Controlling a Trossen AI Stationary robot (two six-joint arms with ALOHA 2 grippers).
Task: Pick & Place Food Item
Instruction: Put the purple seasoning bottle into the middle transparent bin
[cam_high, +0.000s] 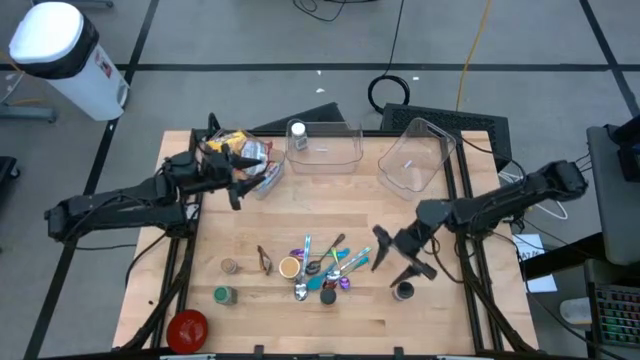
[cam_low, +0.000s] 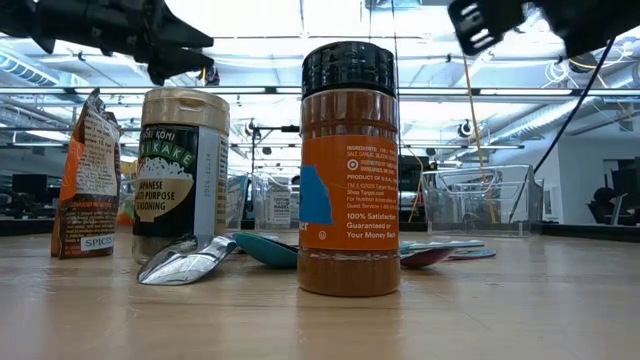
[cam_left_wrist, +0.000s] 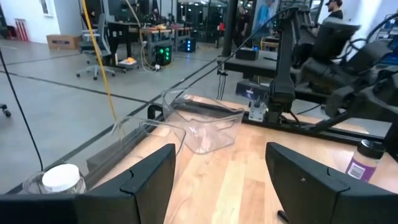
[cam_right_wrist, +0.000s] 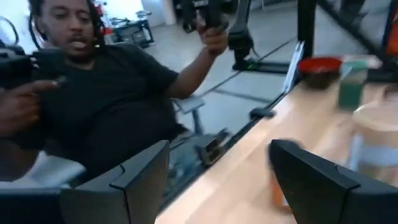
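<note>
Food items stand on the wooden table: snack bags at the far left, small spice jars near the front left, and a dark-lidded jar. The low view shows an orange spice bottle, a furikake jar and a spice packet, all upright. My left gripper hovers open just in front of the snack bags, nothing between its fingers. My right gripper hangs open above the table beside the dark-lidded jar, also holding nothing.
Several coloured spoons lie mid-table. Two clear tubs stand at the far edge, one holding a white-lidded jar. A red bowl sits at the front left corner. A person sits beyond the table's near edge.
</note>
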